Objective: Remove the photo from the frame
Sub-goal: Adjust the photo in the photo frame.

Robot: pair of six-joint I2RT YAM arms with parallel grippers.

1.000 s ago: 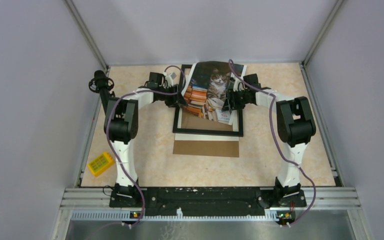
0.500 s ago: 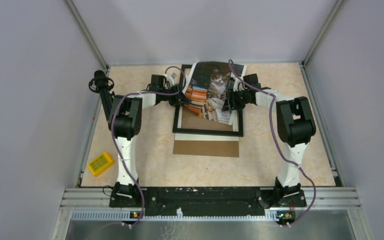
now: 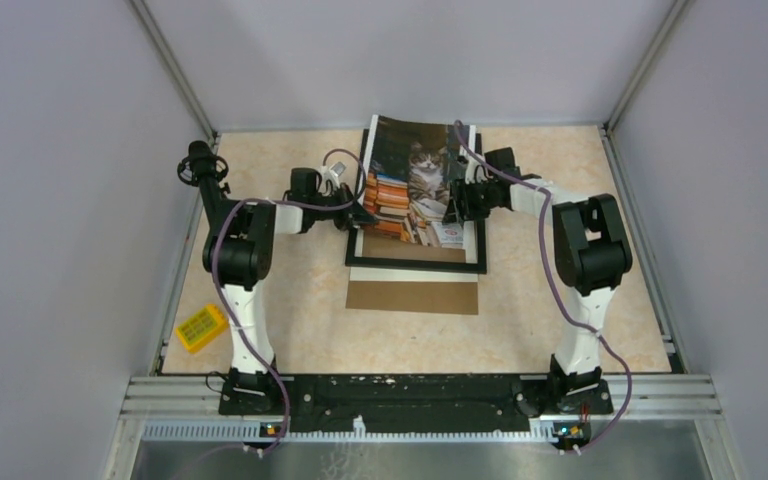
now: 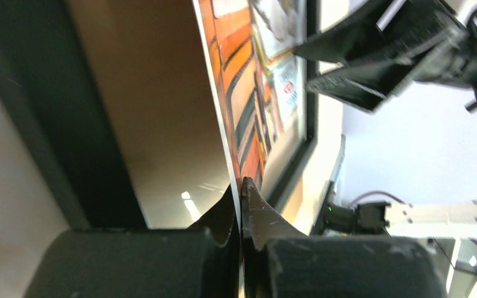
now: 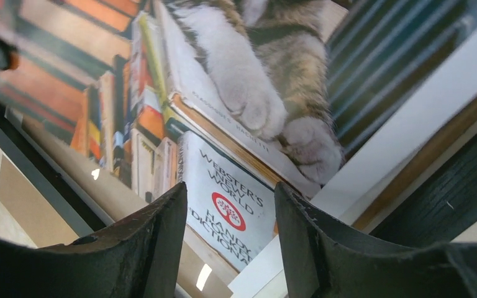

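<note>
The left gripper (image 4: pixel 241 192) has just pinched shut on the edge of the photo (image 3: pixel 415 185), now tilted up off the frame (image 3: pixel 415 267) beneath. The right gripper (image 5: pixel 230 198) stays spread alongside, apparently not gripping, so removal looks under way.

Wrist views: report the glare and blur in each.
Left wrist: one small glare spot on the brown back of the frame; the photo, seen nearly edge-on, looks streaky. Right wrist: the book titles on the photo are crisp, the top left corner is smeared, and two small glints sit low on the frame.
</note>
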